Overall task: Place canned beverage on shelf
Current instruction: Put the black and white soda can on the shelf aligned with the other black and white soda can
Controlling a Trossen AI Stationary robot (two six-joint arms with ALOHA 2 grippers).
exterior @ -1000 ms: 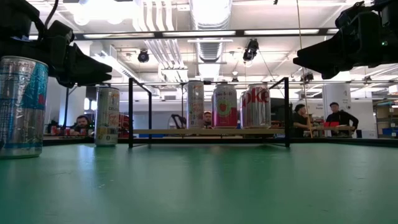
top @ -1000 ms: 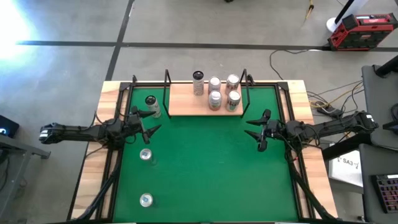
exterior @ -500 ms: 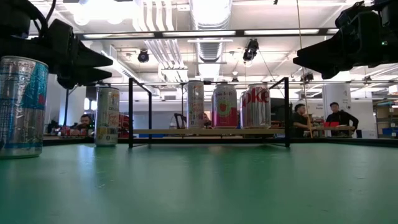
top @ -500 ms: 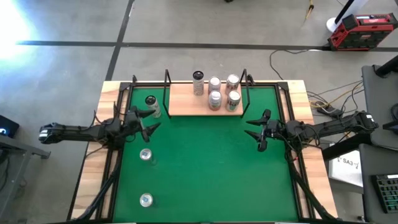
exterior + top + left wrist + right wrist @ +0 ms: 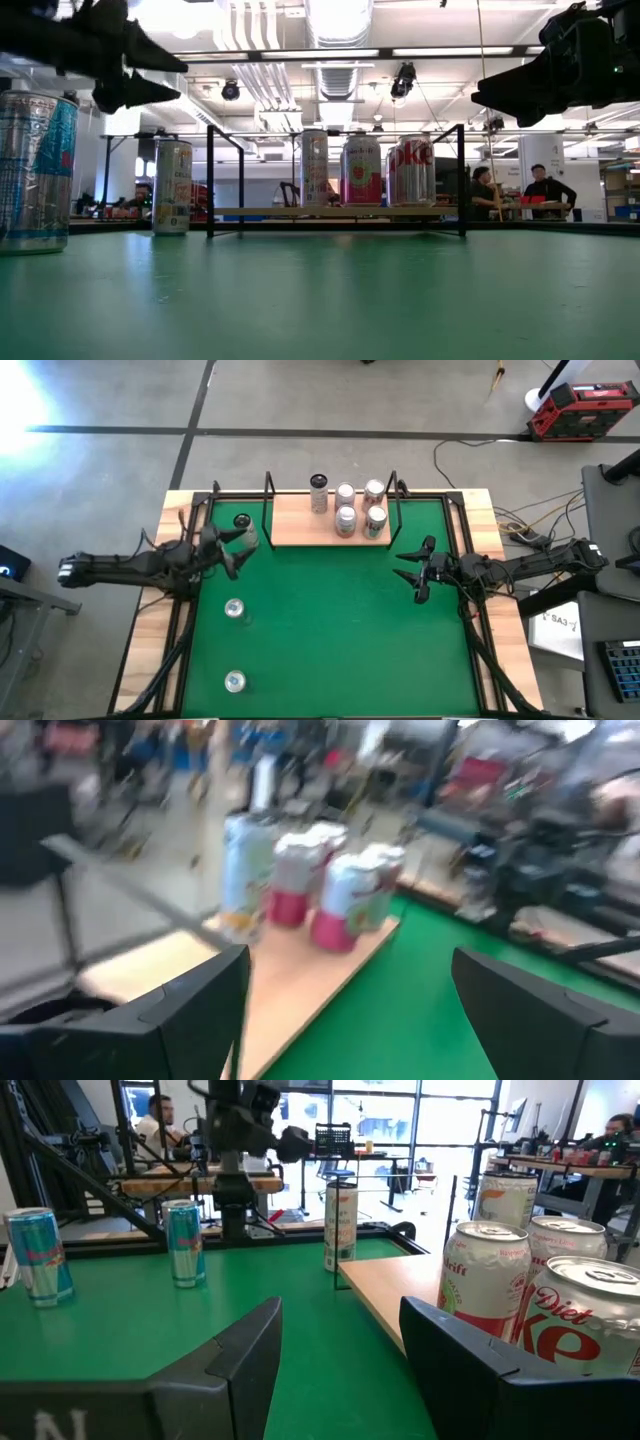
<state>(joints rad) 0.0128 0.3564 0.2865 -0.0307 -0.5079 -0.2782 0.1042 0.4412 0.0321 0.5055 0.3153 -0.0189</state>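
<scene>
Up at the top middle, the shelf [image 5: 330,520] holds five cans. One tall can [image 5: 243,530] stands on the green table [image 5: 330,630] beside it, with the open left claw [image 5: 232,550] near. The right claw [image 5: 415,572] waits half open, empty.

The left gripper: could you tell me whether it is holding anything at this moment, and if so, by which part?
Nothing is held. The left gripper is open and empty, beside a can near the shelf.
</scene>
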